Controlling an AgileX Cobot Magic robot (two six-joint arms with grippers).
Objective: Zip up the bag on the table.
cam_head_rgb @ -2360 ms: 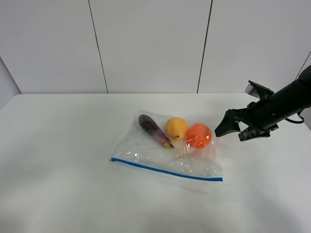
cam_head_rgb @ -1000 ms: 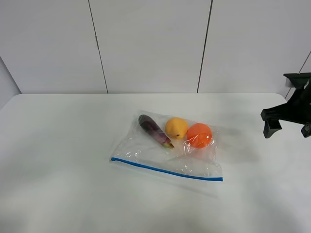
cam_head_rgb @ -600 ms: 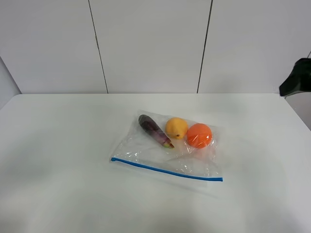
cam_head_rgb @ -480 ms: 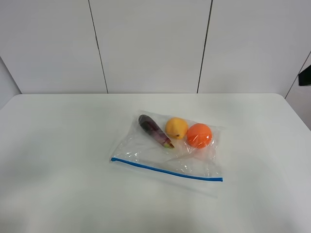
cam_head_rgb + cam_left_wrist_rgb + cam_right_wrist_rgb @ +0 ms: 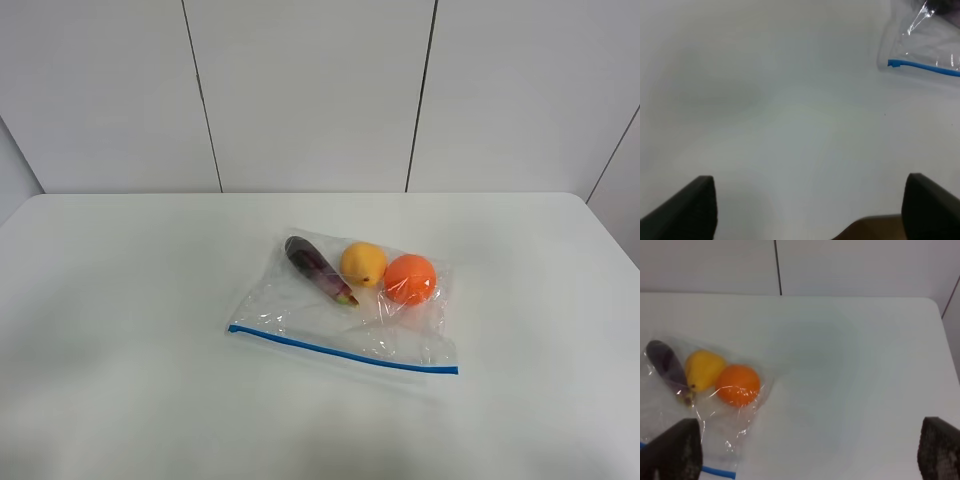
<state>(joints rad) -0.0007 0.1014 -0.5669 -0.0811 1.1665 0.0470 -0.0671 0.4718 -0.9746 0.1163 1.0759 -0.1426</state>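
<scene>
Lying flat mid-table (image 5: 120, 300), the bag (image 5: 345, 305) is left untouched, both grippers (image 5: 807, 210) (image 5: 807, 452) spread wide apart.

One bag (image 5: 345, 315) is counted on one desk (image 5: 120, 300). Inside it, one eggplant (image 5: 317, 268), one yellow fruit (image 5: 363, 263) and one orange (image 5: 410, 279) are counted.

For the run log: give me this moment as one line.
bag: flat on table | blue zipper strip: untouched | left gripper: open, off bag | right gripper: open, high above table
</scene>
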